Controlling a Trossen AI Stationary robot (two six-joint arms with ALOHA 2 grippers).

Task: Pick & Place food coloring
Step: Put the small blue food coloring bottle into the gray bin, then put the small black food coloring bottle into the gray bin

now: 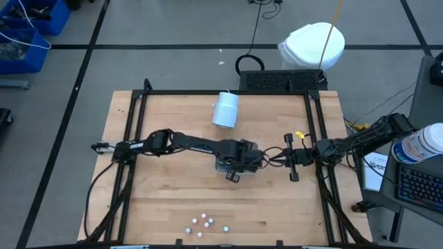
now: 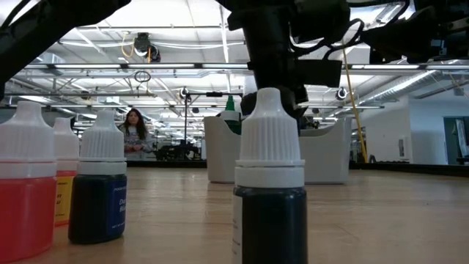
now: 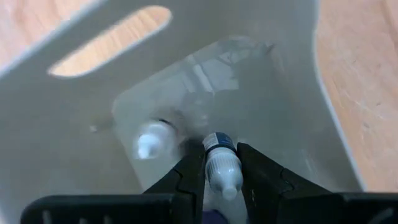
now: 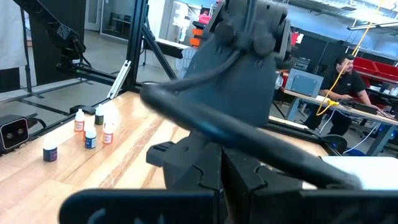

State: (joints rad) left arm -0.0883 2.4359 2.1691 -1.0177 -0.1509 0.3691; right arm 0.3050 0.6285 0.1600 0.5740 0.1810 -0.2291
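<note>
Pinching one food coloring bottle (image 3: 222, 168) between both fingers (image 3: 188, 177) of left gripper (image 1: 234, 166), white cap toward camera, dark band behind cap, held low inside pale grey-blue tray (image 3: 74, 155). Second bottle (image 3: 154, 140) standing on tray floor just beside the held one. Slot handle (image 3: 109, 40) cut in tray wall, wood showing through it.

Left arm (image 1: 176, 142) stretched flat across table from 9 o'clock edge to centre, wrist over tray (image 1: 223, 164). Right gripper (image 1: 293, 158) near 3 o'clock, just beside left wrist, fingers shut; cables looped between the two.

Remaining loose bottles (image 1: 205, 223) clustered at 6 o'clock edge of wooden table (image 1: 173, 194), well apart from tray. From low view: red-filled bottle (image 2: 26, 187), dark blue bottle (image 2: 100, 183), dark bottle (image 2: 270, 183) closest, all upright, white caps on. Same cluster (image 4: 92, 130) seen in right wrist view.

Pale blue-white cylinder (image 1: 225, 109) lying on its side around 12 o'clock of tray. Black frame (image 1: 131, 124) edging table. Beyond table: white bin (image 1: 313, 45) at 1 o'clock, blue crates (image 1: 31, 21) at 10 o'clock. Open hall with ceiling lights, one person (image 2: 135, 133) standing far behind, another person (image 4: 345, 74) seated at bench.
</note>
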